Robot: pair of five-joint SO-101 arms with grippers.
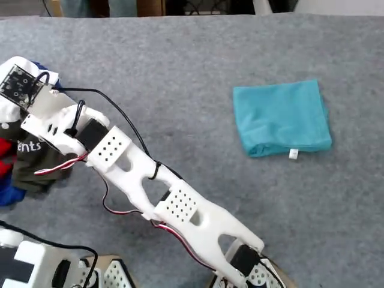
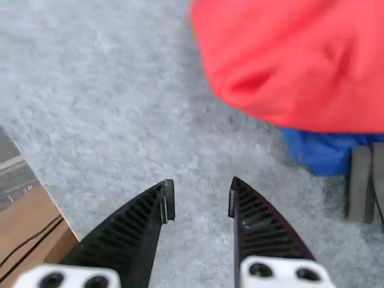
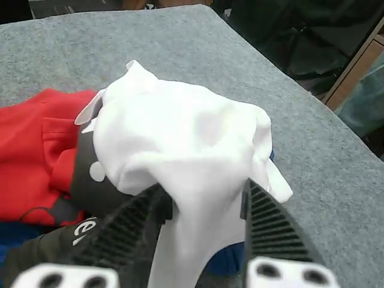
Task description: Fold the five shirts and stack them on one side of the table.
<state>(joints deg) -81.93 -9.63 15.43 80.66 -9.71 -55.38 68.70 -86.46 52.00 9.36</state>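
The tabletop (image 1: 180, 60) is a flecked mid-grey all over. On it, the teal shirt (image 1: 281, 117) is a plain, even blue-green with one small white tag (image 1: 293, 153). The white shirt (image 3: 192, 138) is plain and unmarked. The red shirt (image 3: 36, 156) is a solid bright red, and the blue shirt (image 2: 324, 150) a strong royal blue. The dark shirt (image 1: 36, 162) is a blackish olive with white lettering and a white dot. The arm (image 1: 174, 198) is white, patterned with grids of small dark holes, and its wires (image 1: 123, 117) are black, red and white. The left tool (image 2: 201, 201) has ribbed black fingers (image 2: 141, 222) on a white base. The right tool (image 3: 205, 201) is black over white too.
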